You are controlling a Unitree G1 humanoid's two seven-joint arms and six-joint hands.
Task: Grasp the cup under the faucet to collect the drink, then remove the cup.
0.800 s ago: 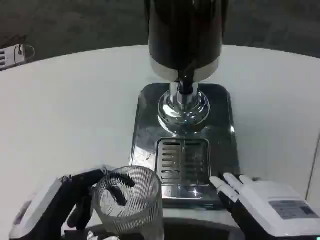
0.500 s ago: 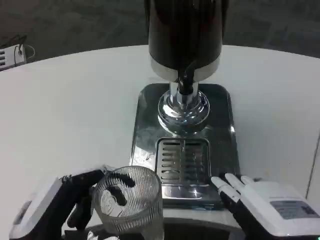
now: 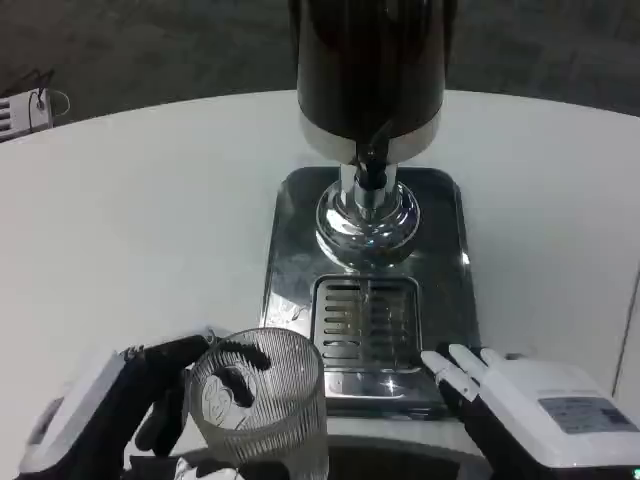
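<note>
Head view: left hand (image 3: pixel 110 415) gripping ribbed glass cup (image 3: pixel 258 400), near left of drip grate (image 3: pixel 365 320); right hand (image 3: pixel 520 400) near right, fingers apart, holding nothing.

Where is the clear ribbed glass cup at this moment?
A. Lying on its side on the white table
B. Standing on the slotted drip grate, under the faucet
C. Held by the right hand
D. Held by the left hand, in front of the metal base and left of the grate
D: the left hand grips the clear ribbed glass cup near the front edge, left of the slotted drip grate, which is bare.
</note>
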